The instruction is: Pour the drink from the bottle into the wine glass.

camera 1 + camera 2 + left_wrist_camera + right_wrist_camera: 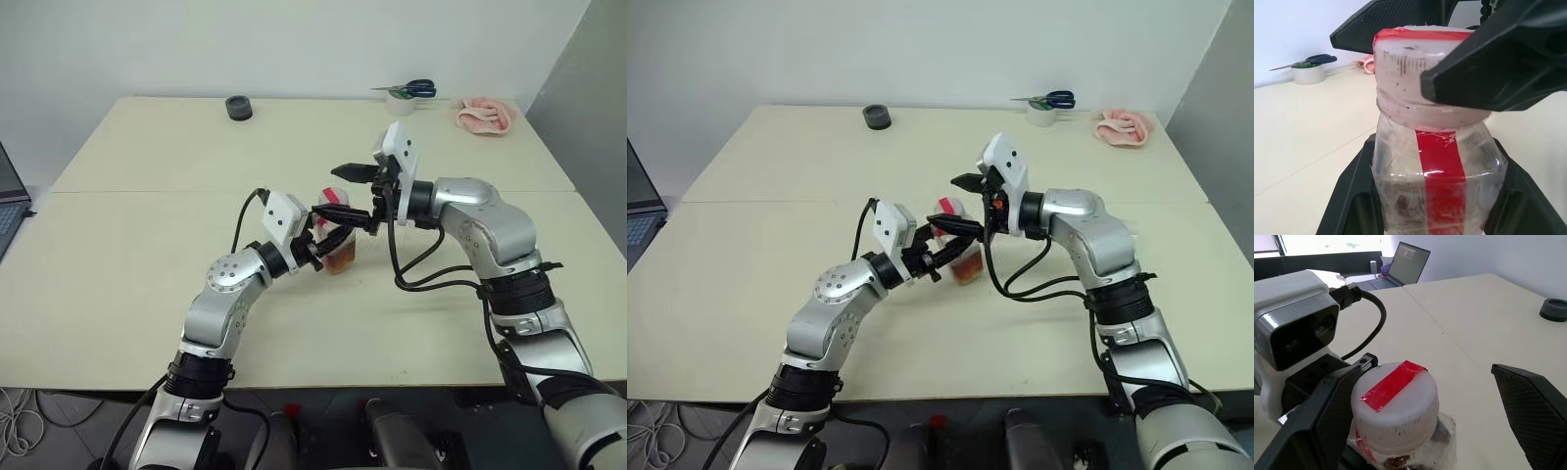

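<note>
Two hands: both are at the bottle (337, 241), near the middle of the desk (147, 245).
Left hand (331, 238): its fingers are pinching the bottle's clear body from both sides, around the middle.
Right hand (352, 195): its fingers are spread wide, one on each side of the cap (1394, 405), not squeezing it.
Bottle: it stands up straight, small and slim, with a red strip (1442, 176) down its side.
Drink (342, 258): only a little reddish-brown bit sits at the bottom, so I think the bottle is light.
Feel: thin plastic like this looks soft and smooth, so a hard squeeze may dent it or make it slip.
Best hold: keep the body pinched around the middle, and grip the cap around its ridged edge to twist it.
Cap: it is on, so no pouring yet.
</note>
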You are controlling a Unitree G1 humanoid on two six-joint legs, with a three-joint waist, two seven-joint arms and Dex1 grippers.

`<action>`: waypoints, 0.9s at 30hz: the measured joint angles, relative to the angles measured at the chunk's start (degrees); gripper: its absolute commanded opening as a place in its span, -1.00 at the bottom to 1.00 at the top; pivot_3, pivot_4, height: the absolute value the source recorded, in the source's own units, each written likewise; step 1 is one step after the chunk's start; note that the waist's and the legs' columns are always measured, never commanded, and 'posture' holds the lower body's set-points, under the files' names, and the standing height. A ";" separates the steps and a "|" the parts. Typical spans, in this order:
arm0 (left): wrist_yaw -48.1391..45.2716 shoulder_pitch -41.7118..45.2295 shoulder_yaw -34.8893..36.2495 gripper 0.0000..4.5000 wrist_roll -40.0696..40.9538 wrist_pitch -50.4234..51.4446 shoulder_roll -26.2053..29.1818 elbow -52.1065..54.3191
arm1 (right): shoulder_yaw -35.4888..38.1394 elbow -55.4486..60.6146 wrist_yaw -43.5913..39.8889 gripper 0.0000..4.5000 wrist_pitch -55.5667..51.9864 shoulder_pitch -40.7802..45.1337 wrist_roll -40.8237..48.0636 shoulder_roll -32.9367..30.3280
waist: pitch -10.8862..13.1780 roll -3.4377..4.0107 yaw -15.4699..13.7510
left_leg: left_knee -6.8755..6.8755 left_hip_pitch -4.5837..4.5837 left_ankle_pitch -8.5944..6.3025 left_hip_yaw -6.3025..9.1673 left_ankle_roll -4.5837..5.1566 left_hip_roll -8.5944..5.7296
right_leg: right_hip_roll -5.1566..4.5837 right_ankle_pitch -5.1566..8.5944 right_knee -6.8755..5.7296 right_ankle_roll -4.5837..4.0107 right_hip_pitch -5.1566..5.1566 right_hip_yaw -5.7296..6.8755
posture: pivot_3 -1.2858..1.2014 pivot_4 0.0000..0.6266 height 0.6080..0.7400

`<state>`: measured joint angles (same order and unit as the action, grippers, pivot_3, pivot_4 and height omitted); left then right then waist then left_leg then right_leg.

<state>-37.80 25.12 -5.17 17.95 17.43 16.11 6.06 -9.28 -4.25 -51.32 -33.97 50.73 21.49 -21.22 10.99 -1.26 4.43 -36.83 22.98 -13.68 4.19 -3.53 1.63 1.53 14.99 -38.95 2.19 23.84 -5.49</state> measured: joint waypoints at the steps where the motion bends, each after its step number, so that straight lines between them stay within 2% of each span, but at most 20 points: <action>1: 0.00 -0.01 0.00 -0.15 -0.01 0.02 0.07 0.00 | 0.01 0.28 -0.05 1.00 0.00 -0.16 0.07 -0.29 | 0.00 0.00 -0.01 | 0.00 0.00 0.00 0.00 0.00 0.00 | 0.00 0.00 0.00 0.00 0.00 -0.01 | 0.03 -0.52 1.00; 21: -0.71 -0.05 0.58 -0.16 0.03 0.08 0.71 0.05 | 2.25 1.46 -2.74 1.00 -1.23 -4.63 2.00 -7.77 | 0.00 0.00 -0.11 | -0.01 -0.01 0.00 -0.01 0.00 0.00 | 0.01 0.00 0.00 0.00 -0.01 -0.01 | 0.03 -0.52 1.00; 27: -1.16 -0.05 0.58 -0.16 0.03 0.08 0.75 0.05 | 2.17 9.01 -6.25 1.00 -6.21 -5.80 5.95 -9.57 | 0.00 0.00 -0.16 | -0.01 0.00 0.00 -0.01 0.00 0.00 | 0.00 0.00 0.01 0.01 -0.01 -0.02 | 0.03 -0.52 1.00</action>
<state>-38.96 25.07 -4.59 17.98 17.51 16.86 6.11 -7.12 4.76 -57.57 -40.18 44.93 27.44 -30.80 10.99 -1.26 4.27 -36.84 22.97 -13.68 4.18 -3.52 1.63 1.53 15.00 -38.94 2.20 23.83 -5.51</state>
